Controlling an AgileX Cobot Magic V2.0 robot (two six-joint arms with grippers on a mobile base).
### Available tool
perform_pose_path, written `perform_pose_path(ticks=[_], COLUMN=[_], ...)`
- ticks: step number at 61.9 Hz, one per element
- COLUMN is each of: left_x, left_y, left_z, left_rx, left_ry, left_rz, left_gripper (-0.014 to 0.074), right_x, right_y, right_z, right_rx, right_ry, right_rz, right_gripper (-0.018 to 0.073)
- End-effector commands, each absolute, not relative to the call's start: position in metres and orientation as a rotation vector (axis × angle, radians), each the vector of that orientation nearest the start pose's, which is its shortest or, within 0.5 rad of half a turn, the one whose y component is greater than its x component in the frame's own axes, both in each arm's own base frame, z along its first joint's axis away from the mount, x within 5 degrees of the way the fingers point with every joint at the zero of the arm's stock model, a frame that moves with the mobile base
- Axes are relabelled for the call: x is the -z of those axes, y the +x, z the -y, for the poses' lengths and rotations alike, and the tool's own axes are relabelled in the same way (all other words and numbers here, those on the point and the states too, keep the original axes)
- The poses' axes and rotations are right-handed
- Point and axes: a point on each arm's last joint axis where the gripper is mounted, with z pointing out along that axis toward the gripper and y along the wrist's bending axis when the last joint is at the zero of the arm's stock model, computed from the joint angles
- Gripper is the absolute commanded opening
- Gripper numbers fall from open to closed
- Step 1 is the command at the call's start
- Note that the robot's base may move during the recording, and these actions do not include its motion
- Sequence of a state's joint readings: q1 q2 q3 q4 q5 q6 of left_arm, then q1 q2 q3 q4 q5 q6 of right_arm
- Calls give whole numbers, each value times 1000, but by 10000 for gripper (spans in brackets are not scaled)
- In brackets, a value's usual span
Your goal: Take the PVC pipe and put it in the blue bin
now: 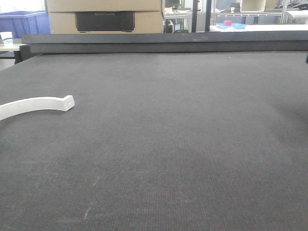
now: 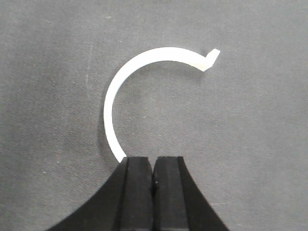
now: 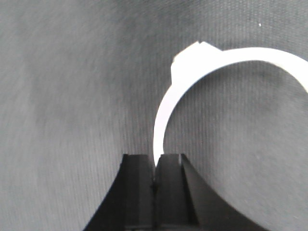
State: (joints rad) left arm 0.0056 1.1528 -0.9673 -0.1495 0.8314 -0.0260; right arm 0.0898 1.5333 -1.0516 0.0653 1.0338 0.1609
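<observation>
Left gripper [image 2: 153, 166] has its jaws pressed together on nothing; the white curved PVC pipe [image 2: 108, 103] lies on the dark grey table surface [image 2: 250, 144] just beyond them. Right gripper [image 3: 155, 166] is closed too, the pipe [image 3: 165, 113] lying just beyond its empty jaws. Front view: the pipe [image 1: 33, 104] lies near the surface's left edge.

A dark grey woven tabletop [image 1: 183, 144] fills the near ground, ending at a raised dark ledge [image 1: 168, 44]; behind it stands a cardboard box [image 1: 103, 6] with a black panel [image 1: 104, 21] — further right, dark posts [image 1: 195, 14] and a white table [image 1: 279, 28]; bright light [image 1: 21, 5] glares upper left.
</observation>
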Motion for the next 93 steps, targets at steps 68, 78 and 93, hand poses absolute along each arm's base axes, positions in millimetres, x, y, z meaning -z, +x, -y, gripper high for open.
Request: perform_pose_path(ticks=[68,78,93], left_x=[-320,-320,-320], left_y=[223,223,223], left_z=[11,11,11], left_rx=[233,233,233], left_ry=[-139,-139,-139], left_rz=[-2534,-2534,-2534], left_gripper=[-111,-111,-111], right_x=[-212,-205,-202], right_y=[300,298,295], right_z=[-32,-32,-31], right_rx=[-102,-101,-98], right_ry=[255,257,258], right_rz=[-3050,-3047,-3061], right_gripper=[255,255,255])
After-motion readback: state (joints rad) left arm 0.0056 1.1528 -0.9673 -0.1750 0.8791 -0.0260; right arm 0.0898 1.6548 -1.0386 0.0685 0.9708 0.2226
